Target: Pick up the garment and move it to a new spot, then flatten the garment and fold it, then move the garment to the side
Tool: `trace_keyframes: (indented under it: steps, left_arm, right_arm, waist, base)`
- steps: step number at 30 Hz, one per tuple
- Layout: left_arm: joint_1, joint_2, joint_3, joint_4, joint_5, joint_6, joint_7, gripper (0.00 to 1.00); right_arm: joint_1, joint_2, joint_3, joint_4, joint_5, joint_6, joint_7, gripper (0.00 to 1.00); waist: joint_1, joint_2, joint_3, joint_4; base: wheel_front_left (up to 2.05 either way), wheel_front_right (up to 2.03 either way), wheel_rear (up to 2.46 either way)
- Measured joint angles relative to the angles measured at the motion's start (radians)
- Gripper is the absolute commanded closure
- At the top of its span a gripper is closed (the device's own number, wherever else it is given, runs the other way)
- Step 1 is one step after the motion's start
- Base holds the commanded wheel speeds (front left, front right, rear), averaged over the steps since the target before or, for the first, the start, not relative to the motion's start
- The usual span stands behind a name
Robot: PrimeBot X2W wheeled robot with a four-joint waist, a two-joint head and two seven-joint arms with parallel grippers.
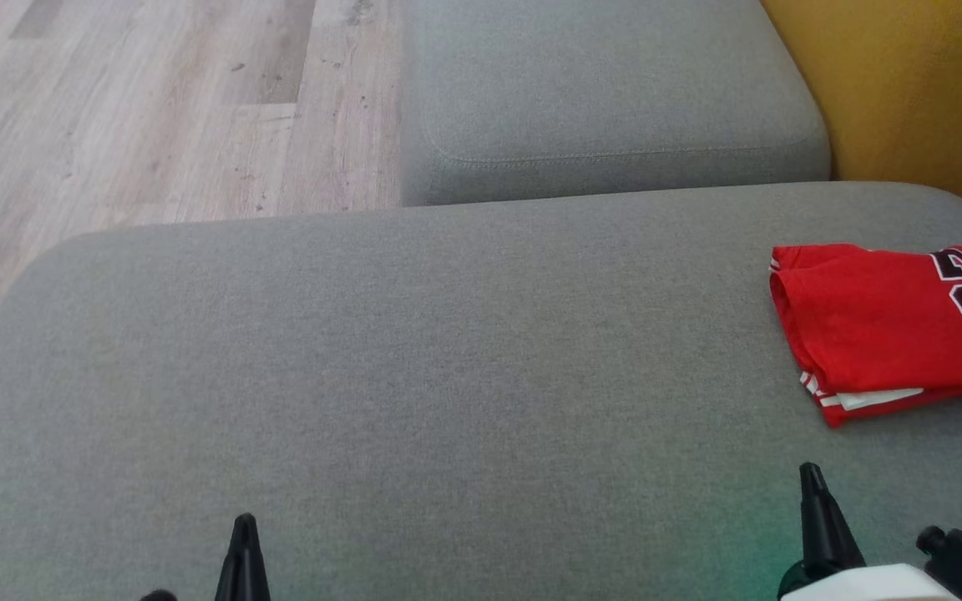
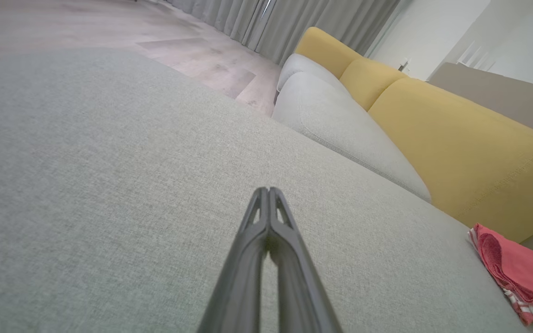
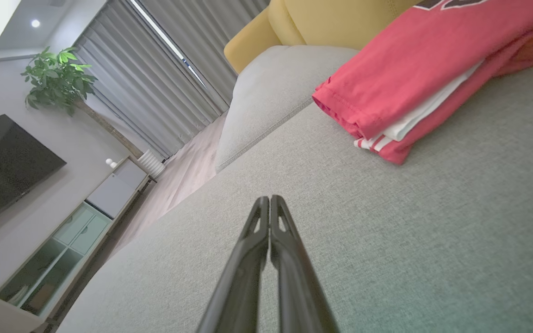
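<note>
The garment (image 1: 890, 330) is a red jersey with dark numbers and white trim, folded into a compact stack at the right edge of the grey sofa seat (image 1: 414, 376). It also lies at the lower right in the left wrist view (image 2: 516, 273) and at the upper right in the right wrist view (image 3: 414, 69). My left gripper (image 1: 244, 522) is shut and empty at the bottom left, far from the jersey; its tips meet over bare cushion (image 2: 269, 189). Below the jersey's near edge, my right gripper (image 1: 809, 469) is shut on nothing, tips together (image 3: 269, 198).
A second grey cushion (image 1: 606, 92) lies beyond the seat, with a yellow backrest (image 1: 924, 92) on the right. Wood floor (image 1: 155, 108) runs along the left. Curtains (image 3: 155, 78), a potted plant (image 3: 58, 76), a dark screen (image 3: 3, 166) and a low cabinet (image 3: 77, 236) stand farther off.
</note>
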Motion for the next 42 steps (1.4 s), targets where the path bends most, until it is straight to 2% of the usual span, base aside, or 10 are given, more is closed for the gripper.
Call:
trace_keyframes:
  steps: [42]
  left_arm:
    - [-0.124,0.003,0.101,0.049,-0.495,-0.076,0.108,1.0]
  right_arm:
    - [-0.098,-0.001,-0.074,0.001,0.458,0.0,0.112,1.0]
  waist:
    - [-0.0002,0.0,0.053,-0.014]
  base:
    - [0.0,0.0,0.0]
